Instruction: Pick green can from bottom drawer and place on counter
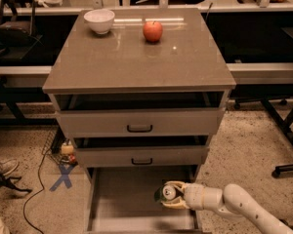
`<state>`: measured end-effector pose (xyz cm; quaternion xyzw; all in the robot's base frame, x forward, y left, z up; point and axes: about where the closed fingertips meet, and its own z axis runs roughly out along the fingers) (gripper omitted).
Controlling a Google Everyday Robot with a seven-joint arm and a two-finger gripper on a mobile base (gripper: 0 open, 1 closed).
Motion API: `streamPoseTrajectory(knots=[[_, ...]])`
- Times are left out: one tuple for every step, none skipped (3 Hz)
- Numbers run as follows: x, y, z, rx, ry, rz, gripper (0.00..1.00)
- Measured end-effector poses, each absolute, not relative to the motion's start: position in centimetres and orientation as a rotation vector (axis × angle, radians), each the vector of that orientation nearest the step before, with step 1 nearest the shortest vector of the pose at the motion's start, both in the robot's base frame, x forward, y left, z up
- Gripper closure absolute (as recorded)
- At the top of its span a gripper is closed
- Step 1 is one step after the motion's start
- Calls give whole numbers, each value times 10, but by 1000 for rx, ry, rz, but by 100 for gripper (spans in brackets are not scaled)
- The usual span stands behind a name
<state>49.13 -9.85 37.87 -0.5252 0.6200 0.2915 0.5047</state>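
The green can, with its silver top facing the camera, sits between the cream fingers of my gripper. The gripper is shut on the can and holds it at the right side of the open bottom drawer, just above or on its floor; I cannot tell which. My white arm comes in from the lower right. The counter, the grey-brown top of the cabinet, lies well above the gripper.
A red apple and a white bowl stand at the back of the counter. Two drawers with black handles overhang the bottom drawer, both slightly open. A blue X and cables lie on the floor at left.
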Motion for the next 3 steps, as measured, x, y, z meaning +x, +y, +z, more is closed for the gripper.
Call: streamPoseTrajectory(knots=[[487, -114, 426, -1288, 1475, 661, 100], [469, -145, 517, -1303, 1460, 588, 100], [457, -178, 614, -1332, 1440, 492, 100]])
